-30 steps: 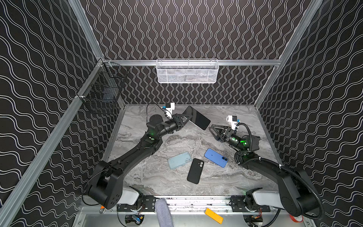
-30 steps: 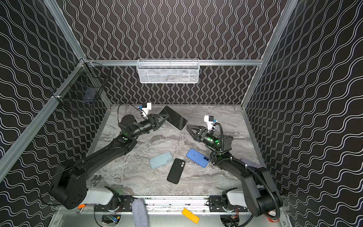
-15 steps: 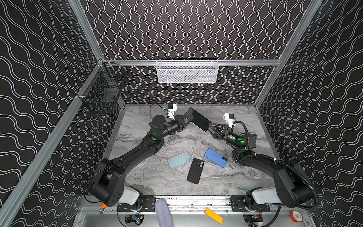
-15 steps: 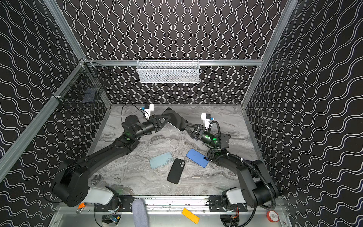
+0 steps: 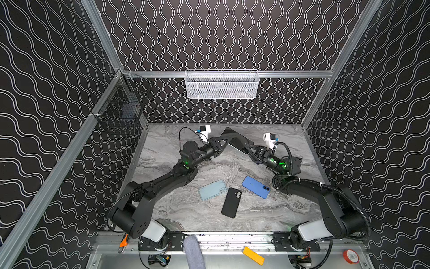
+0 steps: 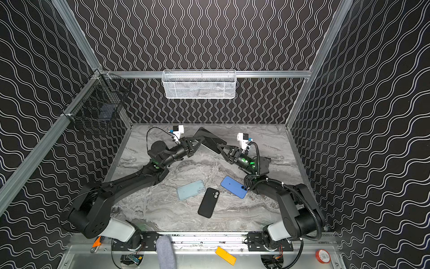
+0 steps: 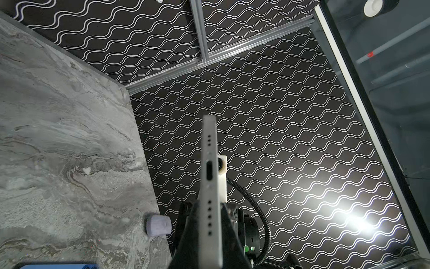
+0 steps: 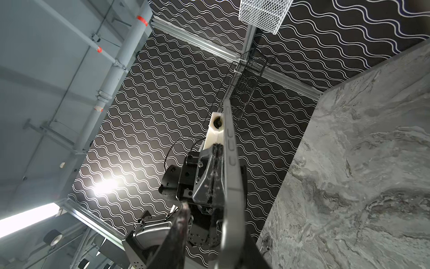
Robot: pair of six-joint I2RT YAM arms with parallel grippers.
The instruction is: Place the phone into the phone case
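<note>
The phone (image 5: pixel 235 139) (image 6: pixel 209 139) is a dark-screened slab with a silver edge, held tilted above the back of the marble table. My left gripper (image 5: pixel 229 142) (image 7: pixel 209 207) is shut on one end of it, and the port edge of the phone (image 7: pixel 209 177) faces that wrist camera. My right gripper (image 5: pixel 246 146) (image 8: pixel 209 209) straddles the other end of the phone (image 8: pixel 230 163). One finger (image 8: pixel 183 216) still stands off it with a gap. A pale blue phone case (image 5: pixel 213 189), a black one (image 5: pixel 231 202) and a blue one (image 5: pixel 256 187) lie flat near the front.
A white mesh basket (image 5: pixel 221 85) hangs on the back wall and a black wire basket (image 5: pixel 123 114) on the left wall. At the front rail are a grey cylinder (image 5: pixel 193 251), an orange piece (image 5: pixel 253 255) and a red tape roll (image 5: pixel 350 256).
My right gripper has moved left to the phone's free end and narrowed its jaws around it. The left gripper has carried the phone slightly to the right.
</note>
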